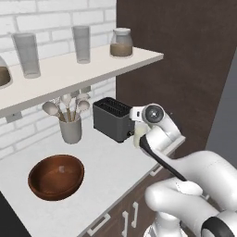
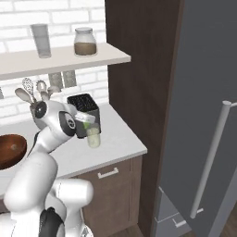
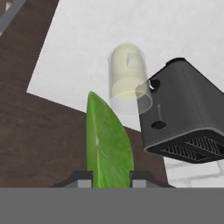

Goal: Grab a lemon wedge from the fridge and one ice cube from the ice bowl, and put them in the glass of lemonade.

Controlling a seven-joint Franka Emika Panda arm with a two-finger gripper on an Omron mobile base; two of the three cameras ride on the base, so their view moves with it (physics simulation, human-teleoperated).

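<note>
My gripper (image 3: 111,177) is shut on the lemon wedge (image 3: 107,140), a yellow-green slice that sticks out between the fingertips. Beyond it stands the glass of lemonade (image 3: 129,78), a short clear tumbler on the white counter beside the black toaster (image 3: 183,113). From the right base the wedge (image 2: 86,119) hangs just above the glass (image 2: 94,137). The wooden ice bowl (image 1: 54,193) sits at the counter's left, with a pale ice cube (image 1: 61,170) inside. The grey fridge (image 2: 203,83) stands at the right, its upper door open.
A grey utensil cup (image 1: 71,130) with spoons stands behind the bowl. The shelf (image 1: 69,74) above carries tall clear glasses (image 1: 27,54) and lidded jars (image 1: 121,44). A dark brown cabinet (image 2: 139,69) rises between counter and fridge. The counter edge (image 2: 125,157) lies close to the glass.
</note>
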